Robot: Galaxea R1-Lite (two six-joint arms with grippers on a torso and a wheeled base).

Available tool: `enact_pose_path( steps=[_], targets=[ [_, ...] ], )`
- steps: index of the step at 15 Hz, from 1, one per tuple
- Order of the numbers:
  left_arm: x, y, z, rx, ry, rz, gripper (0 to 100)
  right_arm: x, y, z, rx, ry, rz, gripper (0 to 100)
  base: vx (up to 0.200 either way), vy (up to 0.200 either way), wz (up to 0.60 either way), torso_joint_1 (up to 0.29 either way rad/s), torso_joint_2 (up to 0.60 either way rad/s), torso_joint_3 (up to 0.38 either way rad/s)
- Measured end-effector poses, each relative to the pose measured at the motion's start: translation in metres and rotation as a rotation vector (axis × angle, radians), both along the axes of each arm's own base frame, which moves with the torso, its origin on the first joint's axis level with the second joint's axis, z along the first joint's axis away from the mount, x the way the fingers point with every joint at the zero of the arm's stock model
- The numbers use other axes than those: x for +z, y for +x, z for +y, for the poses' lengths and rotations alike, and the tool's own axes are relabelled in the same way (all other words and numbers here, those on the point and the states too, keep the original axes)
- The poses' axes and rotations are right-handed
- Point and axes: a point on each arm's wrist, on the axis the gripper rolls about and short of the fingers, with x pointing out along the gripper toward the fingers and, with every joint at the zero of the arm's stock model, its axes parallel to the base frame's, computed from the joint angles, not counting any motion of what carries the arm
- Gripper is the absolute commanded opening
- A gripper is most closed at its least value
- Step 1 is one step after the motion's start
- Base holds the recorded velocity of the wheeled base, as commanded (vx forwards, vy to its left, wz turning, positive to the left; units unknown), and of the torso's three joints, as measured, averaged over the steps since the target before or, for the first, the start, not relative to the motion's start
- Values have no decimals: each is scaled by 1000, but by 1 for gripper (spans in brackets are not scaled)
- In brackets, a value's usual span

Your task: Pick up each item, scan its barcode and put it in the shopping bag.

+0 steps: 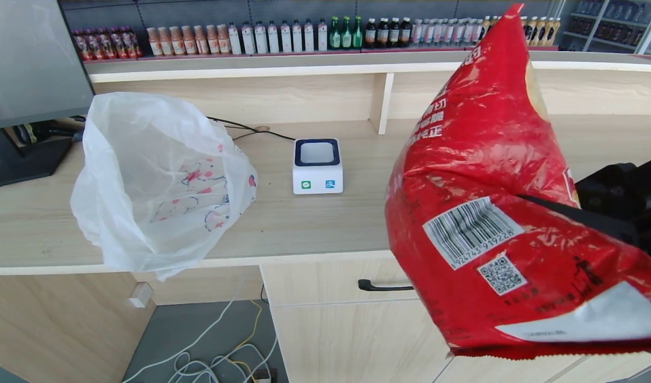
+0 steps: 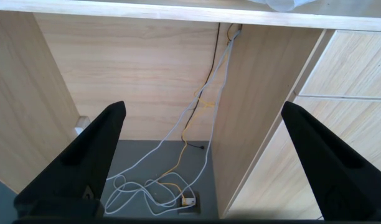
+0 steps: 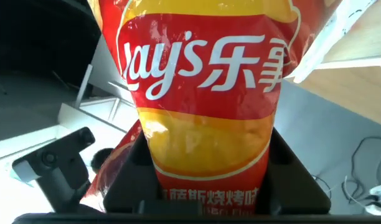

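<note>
The right gripper [image 3: 210,168] clamps a red chip bag [image 1: 490,175], right of the scanner [image 1: 317,166]. The left gripper [image 2: 203,107] has its fingers spread, holding nothing.

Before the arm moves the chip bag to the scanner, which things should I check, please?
1. Right gripper shut on chip bag: ok.
2. Barcode turned toward scanner: not ok, it faces the head camera.
3. Scanner window uncovered: ok.
4. Shopping bag mouth open: ok.
5. Left gripper out of the way: ok, open, in front of the counter.
</note>
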Motion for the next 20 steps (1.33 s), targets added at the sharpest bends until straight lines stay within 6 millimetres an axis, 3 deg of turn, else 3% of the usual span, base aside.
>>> enact_pose_path(
  steps=[7, 10, 12, 17, 20],
  targets=[
    [0, 0, 0, 0, 0, 0, 100, -32, 10, -35, -377, -336, -419, 0, 0, 0, 0, 0, 0, 0],
    [0, 0, 0, 0, 2, 0, 100, -45, 5, -53, -558, -567, -703, 0, 0, 0, 0, 0, 0, 0],
    [0, 0, 0, 0, 2, 0, 100, -48, 6, -66, -771, -724, -782, 0, 0, 0, 0, 0, 0, 0],
    [0, 0, 0, 0, 2, 0, 100, -28, 8, -80, -1268, -896, -766, 0, 0, 0, 0, 0, 0, 0],
    [0, 0, 0, 0, 2, 0, 100, -8, 14, -80, -1369, -881, -827, 0, 0, 0, 0, 0, 0, 0]
  ],
)
